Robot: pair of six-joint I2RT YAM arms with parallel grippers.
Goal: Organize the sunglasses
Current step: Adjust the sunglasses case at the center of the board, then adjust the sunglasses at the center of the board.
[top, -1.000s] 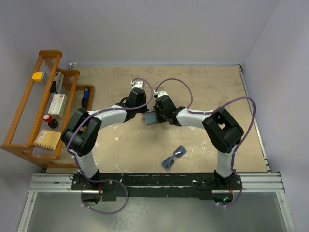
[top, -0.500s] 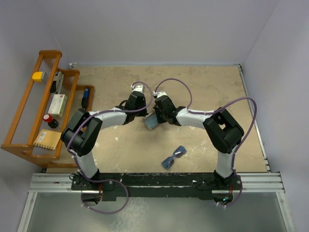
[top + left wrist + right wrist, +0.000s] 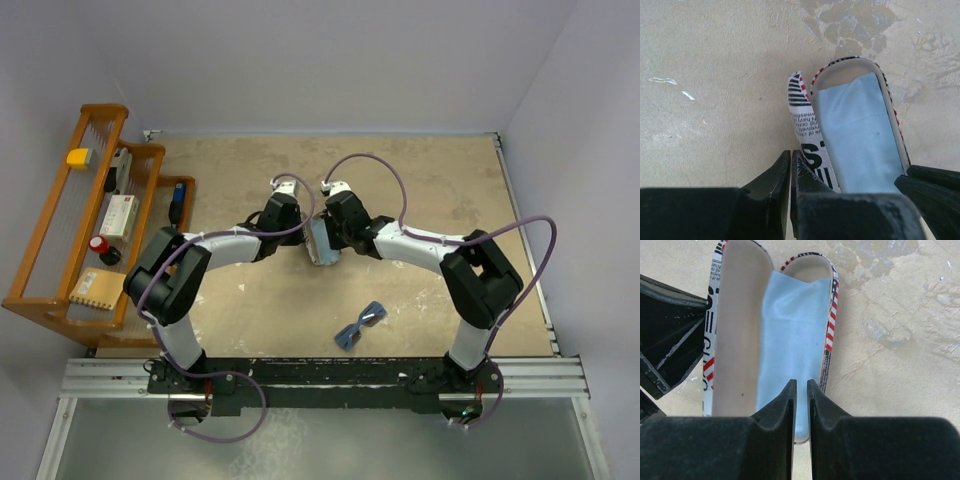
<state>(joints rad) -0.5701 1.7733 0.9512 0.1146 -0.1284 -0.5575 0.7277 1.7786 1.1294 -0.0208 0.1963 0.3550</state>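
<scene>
The sunglasses, with blue lenses, lie on the table in front of the arms, apart from both grippers. An open glasses case lies between the two grippers at mid-table. Its base holds a light-blue cloth, and its printed lid folds out to one side. My left gripper is shut, its tips right beside the lid with nothing seen between them. My right gripper hovers over the near end of the cloth, jaws parted by a narrow gap and holding nothing.
A wooden rack with small items stands along the table's left edge. Grey walls close in the back and the right. A metal rail carries the arm bases at the near edge.
The case has turned from lying crosswise to lengthwise between the grippers. My right gripper's jaws have parted slightly, and its elbow has swung right. The sunglasses have not moved.
</scene>
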